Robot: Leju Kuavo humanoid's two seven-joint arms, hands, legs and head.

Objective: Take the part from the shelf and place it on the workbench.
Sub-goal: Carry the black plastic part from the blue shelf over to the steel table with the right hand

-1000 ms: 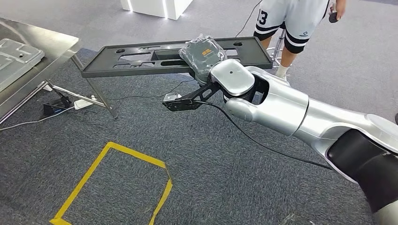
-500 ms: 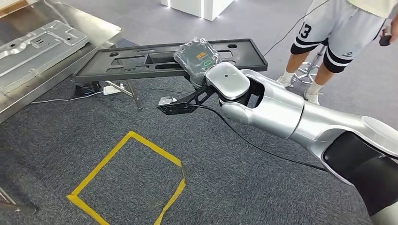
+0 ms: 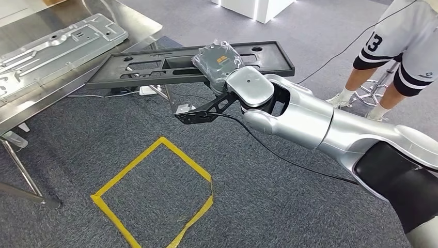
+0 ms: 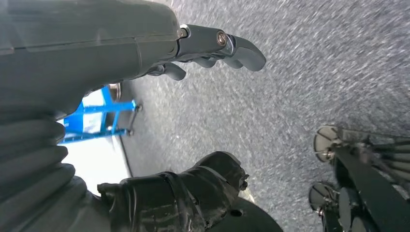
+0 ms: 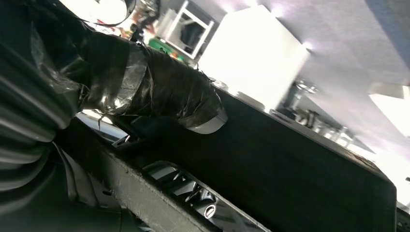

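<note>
— Part (image 3: 170, 64) first: where is it?
— A long, flat black panel with cut-outs, held in the air above the grey carpet (image 3: 268, 196), roughly level. Its far-left end reaches over the edge of the steel workbench (image 3: 139, 23), but it is not resting on it.
— What holds it?
— The right hand (image 3: 219, 62), wrapped in clear plastic, grips the panel toward its right half. In the right wrist view the taped thumb (image 5: 159, 92) presses on the dark surface of the panel (image 5: 300, 164).
— And the left hand?
— The left hand (image 4: 193, 53) hangs over the carpet with nothing in it; its fingers (image 4: 241, 48) are bent slightly but apart.
— What is on the workbench?
— A silver stamped metal sheet (image 3: 57, 44) lies flat on it.
— Anything else around?
— A square of yellow tape (image 3: 155, 191) is on the carpet under the arm, a black cable (image 3: 289, 160) trails from the wrist, and a person (image 3: 403, 57) in white shorts with a number stands at the far right.
</note>
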